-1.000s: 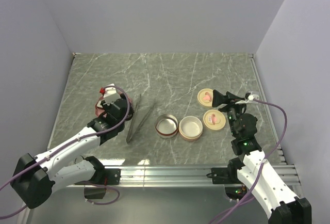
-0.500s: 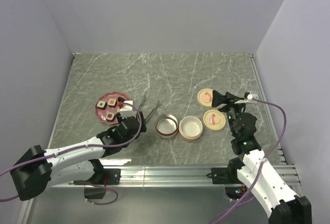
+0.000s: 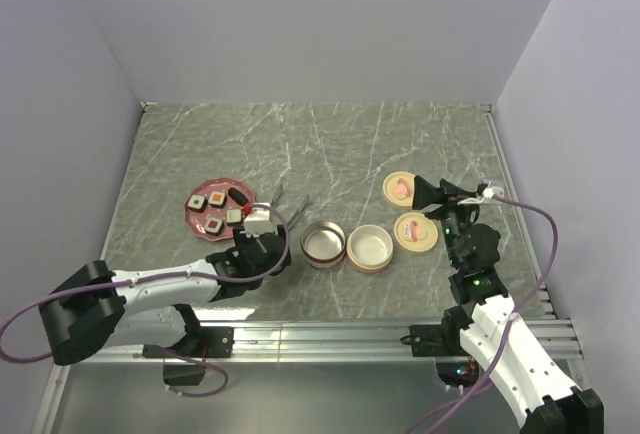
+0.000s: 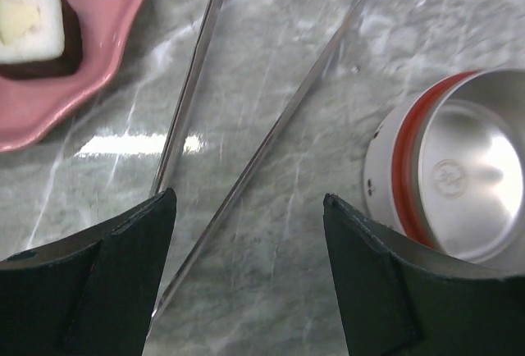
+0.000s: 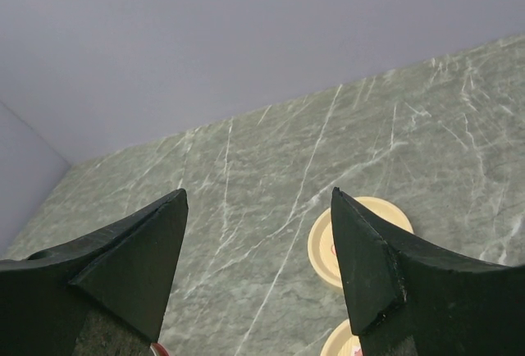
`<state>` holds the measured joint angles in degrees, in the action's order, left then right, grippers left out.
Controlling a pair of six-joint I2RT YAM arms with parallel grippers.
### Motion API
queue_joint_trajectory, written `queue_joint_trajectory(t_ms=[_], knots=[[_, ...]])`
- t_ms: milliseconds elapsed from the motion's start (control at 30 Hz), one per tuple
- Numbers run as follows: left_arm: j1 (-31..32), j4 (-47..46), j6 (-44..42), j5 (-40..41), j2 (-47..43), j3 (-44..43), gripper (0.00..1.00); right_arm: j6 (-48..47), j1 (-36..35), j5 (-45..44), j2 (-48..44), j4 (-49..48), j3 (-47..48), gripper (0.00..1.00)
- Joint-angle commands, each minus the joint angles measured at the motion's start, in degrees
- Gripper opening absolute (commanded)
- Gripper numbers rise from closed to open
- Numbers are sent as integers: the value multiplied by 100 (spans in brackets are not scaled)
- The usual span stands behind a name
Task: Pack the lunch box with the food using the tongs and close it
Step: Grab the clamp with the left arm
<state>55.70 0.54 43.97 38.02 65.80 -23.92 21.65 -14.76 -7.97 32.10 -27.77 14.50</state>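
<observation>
The silver tongs [image 4: 271,130] lie flat on the marble, their two arms spreading away from me. My left gripper [image 4: 248,200] hovers open over their near part. One arm runs between the fingers and the other passes by the left fingertip. In the top view the left gripper [image 3: 272,226] covers the tongs' [image 3: 298,204] near end. Several food blocks [image 3: 217,198] sit on the pink plate [image 3: 192,216]; one white-and-black block [image 4: 33,28] shows up close. The lunch box is two open round containers. My right gripper [image 5: 258,194] is open and empty, raised above the lids.
Two cream lids [image 3: 399,188] [image 3: 417,232] lie right of the containers; one lid [image 5: 321,249] shows between the right fingers. The nearer container [image 4: 467,167] stands just right of my left fingers. Walls enclose the table on three sides.
My left arm moved off the plate, down and right, onto the tongs' near end, uncovering the food. Its jaws spread wider. The right arm stayed put.
</observation>
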Motion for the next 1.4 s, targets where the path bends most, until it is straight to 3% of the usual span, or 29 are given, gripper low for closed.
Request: queue_joint_trajectory(t_ms=[0, 267, 500, 967, 1367], knots=[[186, 561, 533, 529, 300, -428, 79, 15, -18, -82, -150, -71, -9, 77], [397, 860, 938, 1093, 671, -622, 82, 6, -18, -73, -239, -53, -27, 78], [521, 843, 1298, 1594, 364, -377, 83, 6, -26, -56, -248, -62, -53, 78], [529, 1291, 1703, 1550, 1488, -807, 86, 32, -26, -29, -476, 79, -53, 78], [389, 343, 1211, 1050, 2217, -877, 83, 32, -18, 32, -318, 26, -9, 78]])
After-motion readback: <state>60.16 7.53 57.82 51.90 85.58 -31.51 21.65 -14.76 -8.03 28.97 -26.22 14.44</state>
